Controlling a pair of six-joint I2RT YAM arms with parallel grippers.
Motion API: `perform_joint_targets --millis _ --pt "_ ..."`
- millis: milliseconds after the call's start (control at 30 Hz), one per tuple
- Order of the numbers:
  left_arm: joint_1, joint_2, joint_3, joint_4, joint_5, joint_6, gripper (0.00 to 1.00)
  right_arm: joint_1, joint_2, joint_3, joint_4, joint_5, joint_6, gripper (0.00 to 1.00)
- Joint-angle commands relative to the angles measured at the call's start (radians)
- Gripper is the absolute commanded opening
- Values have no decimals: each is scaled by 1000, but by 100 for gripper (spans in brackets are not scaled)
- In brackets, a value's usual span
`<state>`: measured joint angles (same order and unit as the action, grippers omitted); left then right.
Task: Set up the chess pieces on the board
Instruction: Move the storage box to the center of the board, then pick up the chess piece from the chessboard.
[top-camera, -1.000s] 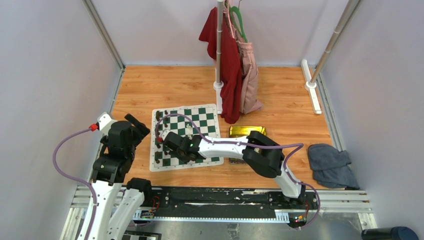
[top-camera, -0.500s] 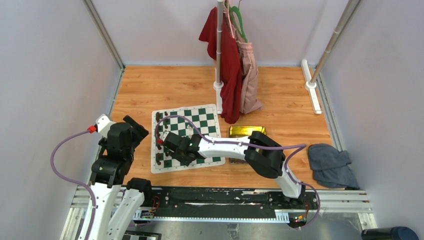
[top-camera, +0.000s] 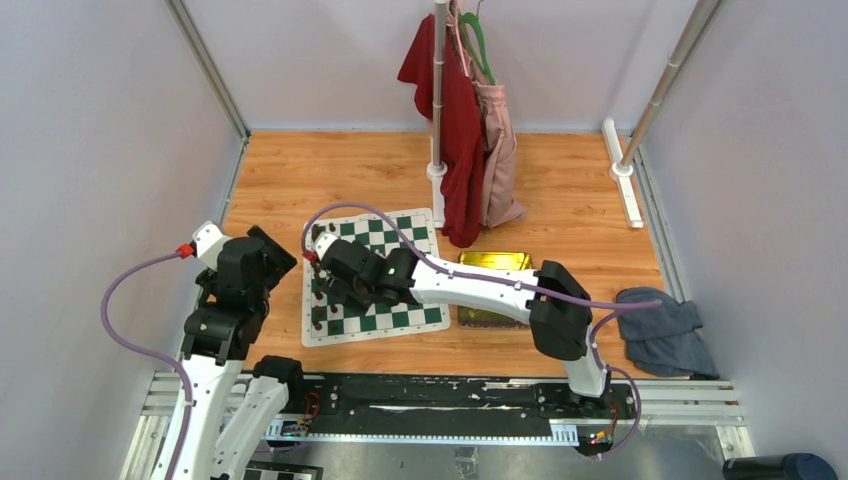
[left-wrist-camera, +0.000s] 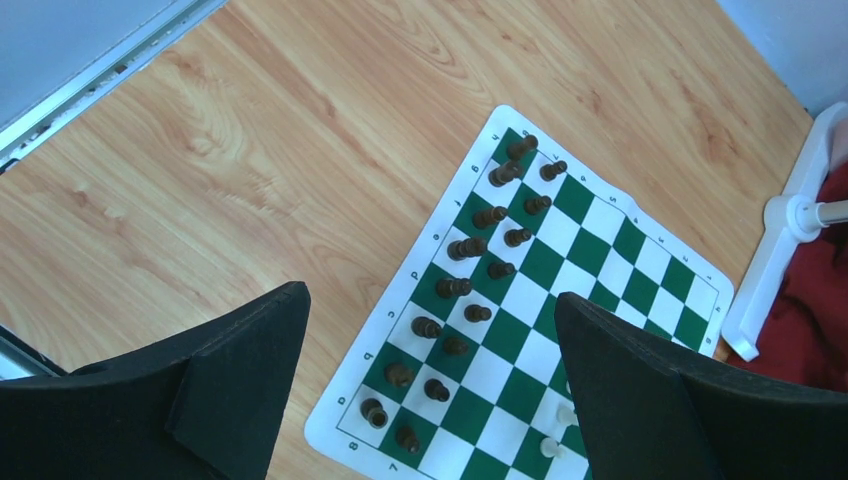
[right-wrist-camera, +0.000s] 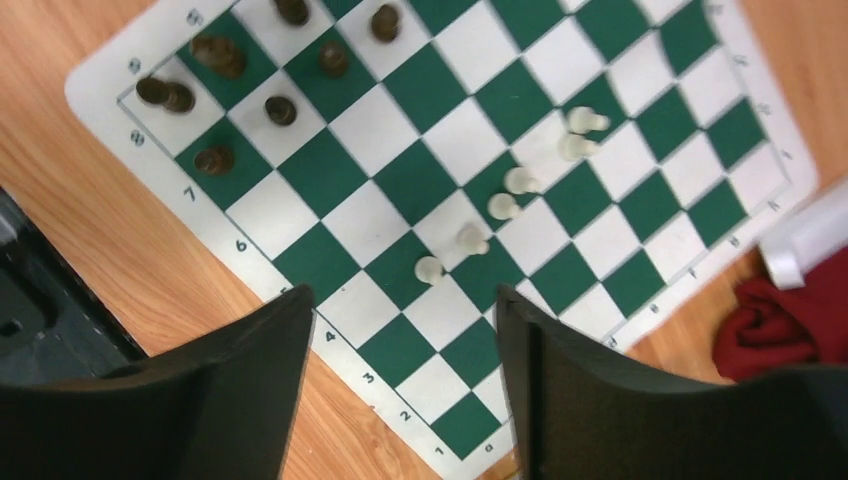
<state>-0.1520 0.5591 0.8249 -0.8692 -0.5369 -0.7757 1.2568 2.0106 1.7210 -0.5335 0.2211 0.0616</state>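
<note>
Right arm (top-camera: 470, 287) rose, pieces (right-wrist-camera: 503, 206) apparently beyond jaws

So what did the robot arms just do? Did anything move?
The right gripper rose higher over the board. Its elbow swung right, uncovering more of the yellow tray. It is open and empty; I saw nothing grabbed or dropped. The left gripper, open too, barely moved, and the board stayed put.

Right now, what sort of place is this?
Probably a robot test booth: two arms bolted to a metal rail, plain grey walls around the wooden tabletop, a chess board as prop.
</note>
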Motion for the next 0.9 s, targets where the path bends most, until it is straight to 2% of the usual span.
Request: perform_joint_targets --millis 0,67,100,233,267,333,400,500,700,867 --pt "5 14 19 29 -18 27 100 10 -69 53 -52 163 -11 78" --pt "4 15 11 45 -7 38 100 5 -78 66 -58 221 -12 95" --pt "5 17 7 51 -3 42 100 1 -81 71 -58 235 -14 99" --pt "5 34 4 69 13 65 100 -35 -79 105 -55 241 -14 100" --pt "5 43 6 67 12 67 100 -45 -69 120 -57 245 -16 98" --pt "5 59 9 65 20 74 100 -68 -41 157 -71 241 -18 85" --pt "5 70 8 61 28 76 100 -100 -8 192 -88 204 -12 60" --pt "5 63 -7 61 34 74 100 -155 43 235 -106 124 -3 48" --pt "5 45 -29 61 51 67 100 -229 111 271 -102 -29 -9 40" --pt "5 54 -29 61 56 69 100 -282 153 276 -90 -168 2 47"
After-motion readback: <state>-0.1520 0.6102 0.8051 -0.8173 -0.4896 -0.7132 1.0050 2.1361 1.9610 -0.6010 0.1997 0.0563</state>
